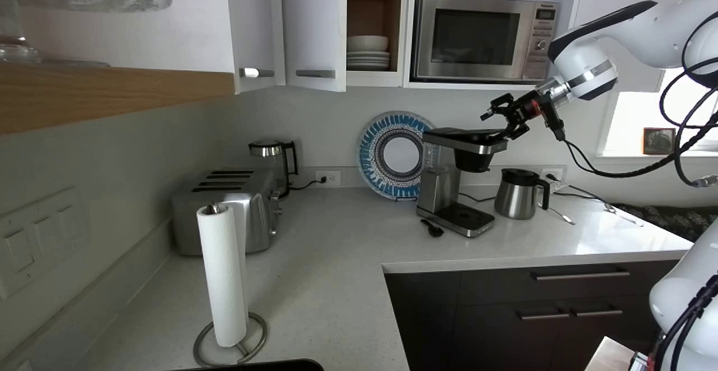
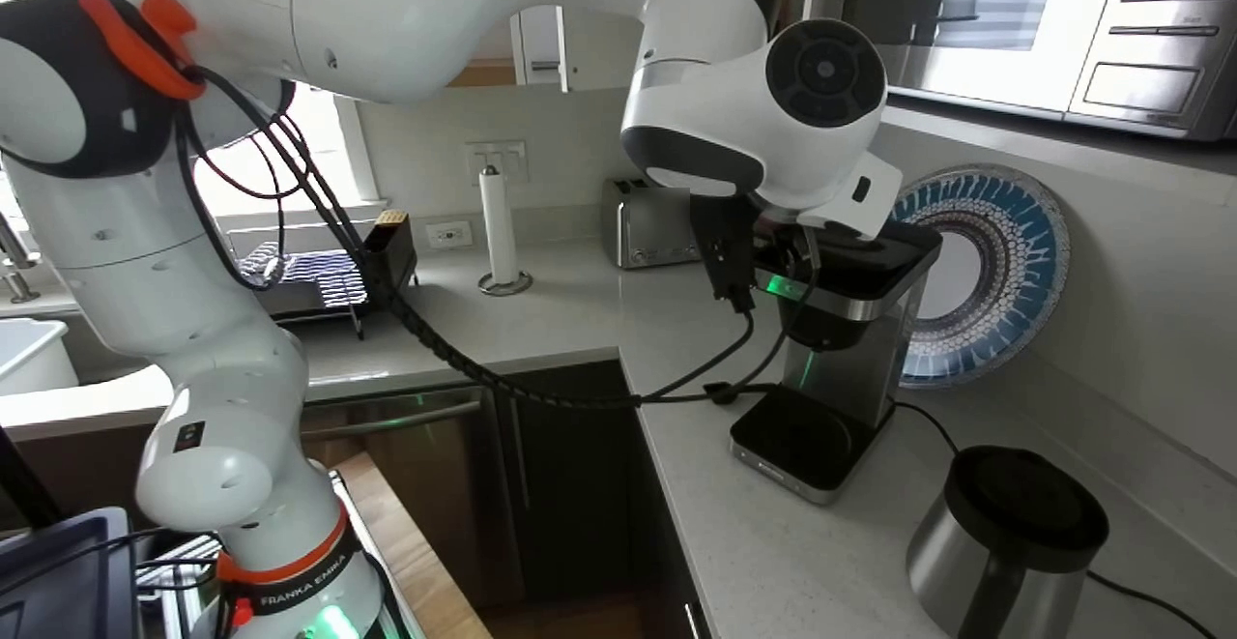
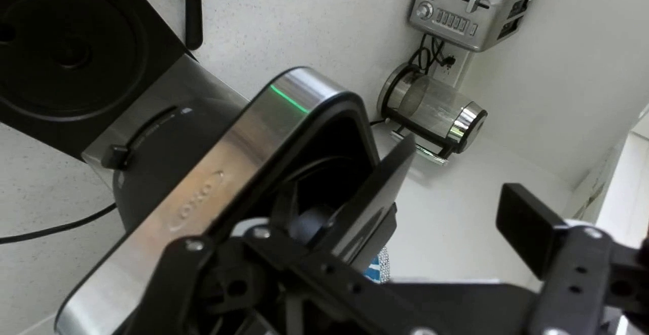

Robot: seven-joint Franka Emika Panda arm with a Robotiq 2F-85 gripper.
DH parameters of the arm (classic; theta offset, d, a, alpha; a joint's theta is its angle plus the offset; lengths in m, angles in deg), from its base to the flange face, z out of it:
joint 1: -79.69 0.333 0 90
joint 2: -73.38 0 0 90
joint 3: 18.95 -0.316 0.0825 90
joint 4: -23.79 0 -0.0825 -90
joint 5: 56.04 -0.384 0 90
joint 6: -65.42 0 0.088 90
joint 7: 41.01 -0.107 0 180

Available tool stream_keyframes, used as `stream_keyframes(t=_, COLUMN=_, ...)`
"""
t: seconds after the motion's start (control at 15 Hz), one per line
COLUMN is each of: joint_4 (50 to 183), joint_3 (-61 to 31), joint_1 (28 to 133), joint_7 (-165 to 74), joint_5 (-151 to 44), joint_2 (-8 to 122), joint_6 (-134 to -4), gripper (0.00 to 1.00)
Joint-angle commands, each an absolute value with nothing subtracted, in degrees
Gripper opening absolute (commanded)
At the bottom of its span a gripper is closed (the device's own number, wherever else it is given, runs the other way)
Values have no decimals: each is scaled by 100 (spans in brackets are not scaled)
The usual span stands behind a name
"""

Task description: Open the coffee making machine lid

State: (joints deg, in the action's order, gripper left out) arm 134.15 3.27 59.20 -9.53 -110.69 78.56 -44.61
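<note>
The coffee making machine point(image 1: 439, 172) stands on the counter and shows in both exterior views point(image 2: 846, 359) and in the wrist view point(image 3: 243, 147). Its lid point(image 3: 377, 192) is tilted up from the dark opening in the wrist view; in an exterior view the lid point(image 1: 463, 133) looks only slightly raised. My gripper point(image 3: 410, 213) is open. One finger reaches into the opening on the inner side of the lid, its tip hidden in the dark. The other finger is outside, well apart from the lid. In an exterior view the gripper point(image 1: 495, 126) is at the machine's top front edge.
A steel carafe point(image 1: 517, 194) stands beside the machine. A patterned round plate point(image 1: 372, 155) leans on the wall behind it. A black scoop point(image 1: 432, 228) lies by the base. The microwave point(image 1: 477, 37) hangs above. A toaster point(image 1: 235, 208) and glass kettle point(image 1: 275, 163) stand farther along.
</note>
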Motion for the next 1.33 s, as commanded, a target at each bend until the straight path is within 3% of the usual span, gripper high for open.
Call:
stream_keyframes(t=0.0, joint_4=13450, joint_3=373, joint_1=5898, joint_7=-1228, joint_5=-10926, joint_2=7880, joint_6=-4247, gripper=100)
stream_keyframes(t=0.8, joint_4=13331, joint_3=616, joint_1=5673, joint_7=-1773, joint_5=-10515, joint_2=7998, joint_6=-3298, gripper=100)
stream_keyframes(t=1.27, joint_4=13861, joint_3=169, joint_1=5766, joint_7=-2495, joint_5=-7498, joint_2=9350, joint_6=-3589, gripper=100)
